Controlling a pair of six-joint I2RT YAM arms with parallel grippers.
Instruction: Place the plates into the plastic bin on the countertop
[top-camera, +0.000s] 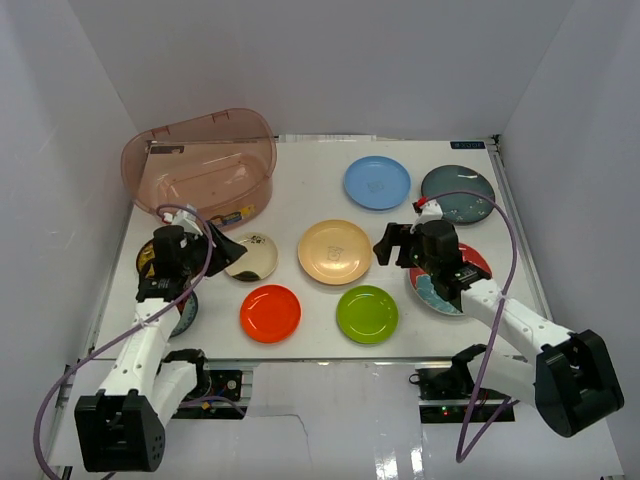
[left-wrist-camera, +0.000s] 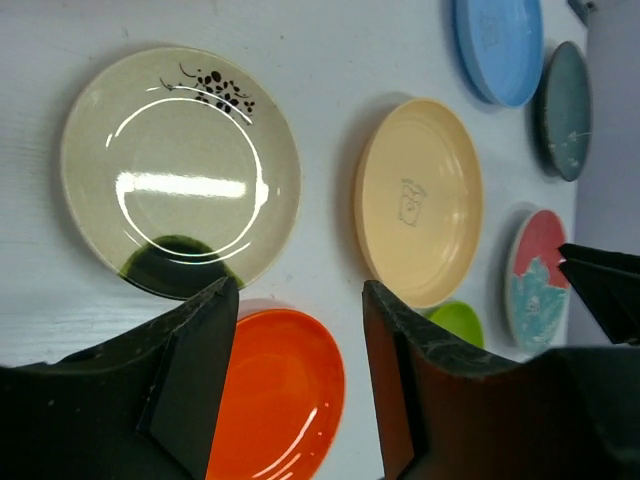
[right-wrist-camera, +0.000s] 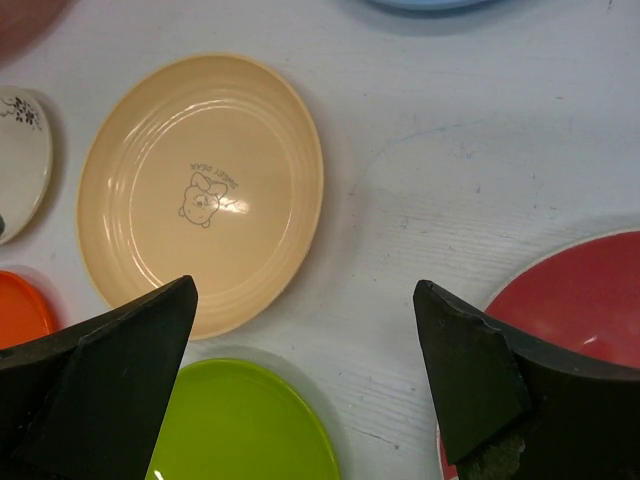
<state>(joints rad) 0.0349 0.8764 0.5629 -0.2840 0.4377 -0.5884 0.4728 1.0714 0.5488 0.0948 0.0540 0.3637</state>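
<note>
The plates (top-camera: 367, 313) lie flat on the tabletop (top-camera: 300, 195), outside the plastic bin (top-camera: 200, 165) in its far left corner. The left tool (left-wrist-camera: 298, 288) hangs parted and holds nothing, near the cream plate (left-wrist-camera: 180, 170). The right tool (right-wrist-camera: 305, 288) gapes wide between the tan plate (right-wrist-camera: 200, 190) and the red-and-teal plate (right-wrist-camera: 580, 300).

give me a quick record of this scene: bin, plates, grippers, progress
bin: far left corner of the table, no plate visible inside
plates on table: blue, teal, tan, cream, orange, green, red floral
partly under left arm: yellow patterned, grey patterned
left gripper: open, by the cream plate
right gripper: open, between tan and red floral
held: nothing
progress: no plate binned yet
</note>
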